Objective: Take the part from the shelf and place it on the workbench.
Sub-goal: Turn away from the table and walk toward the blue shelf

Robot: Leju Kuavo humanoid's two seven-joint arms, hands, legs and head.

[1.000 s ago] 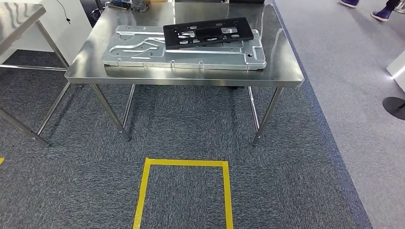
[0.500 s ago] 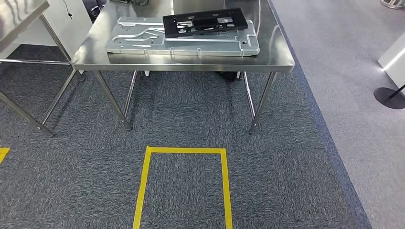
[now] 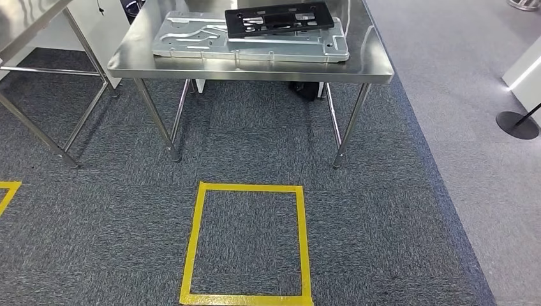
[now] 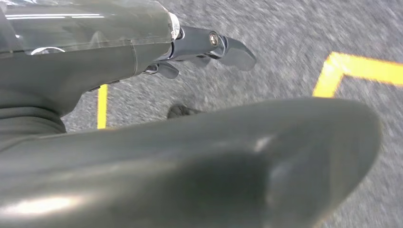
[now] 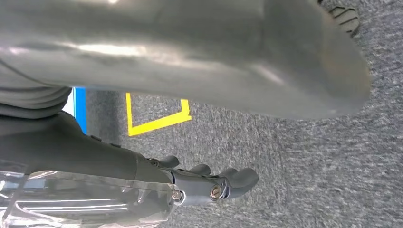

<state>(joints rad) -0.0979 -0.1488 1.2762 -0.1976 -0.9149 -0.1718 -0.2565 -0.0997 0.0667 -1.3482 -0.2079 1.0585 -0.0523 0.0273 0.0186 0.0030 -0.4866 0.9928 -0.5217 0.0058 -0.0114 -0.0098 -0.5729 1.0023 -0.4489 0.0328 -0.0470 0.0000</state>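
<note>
A black plastic part (image 3: 279, 17) with cut-outs lies on a large silver metal plate (image 3: 191, 39), which rests on the steel workbench (image 3: 255, 69) ahead of me. My left hand (image 4: 209, 47) hangs above the grey carpet, its fingers apart and holding nothing. In the right wrist view my right hand (image 5: 209, 187) hangs the same way, fingers apart and bare. Both hands are far from the bench.
A yellow tape square (image 3: 199, 236) marks the carpet in front of the bench. A second steel table (image 3: 25, 16) stands at the left. At the right are a black round stand base (image 3: 517, 124) and a white unit (image 3: 526, 67) on lighter flooring.
The whole picture has shifted: the bench now sits higher and farther, and the full yellow square has come into view, so the camera has moved. The black part stays on the plate.
</note>
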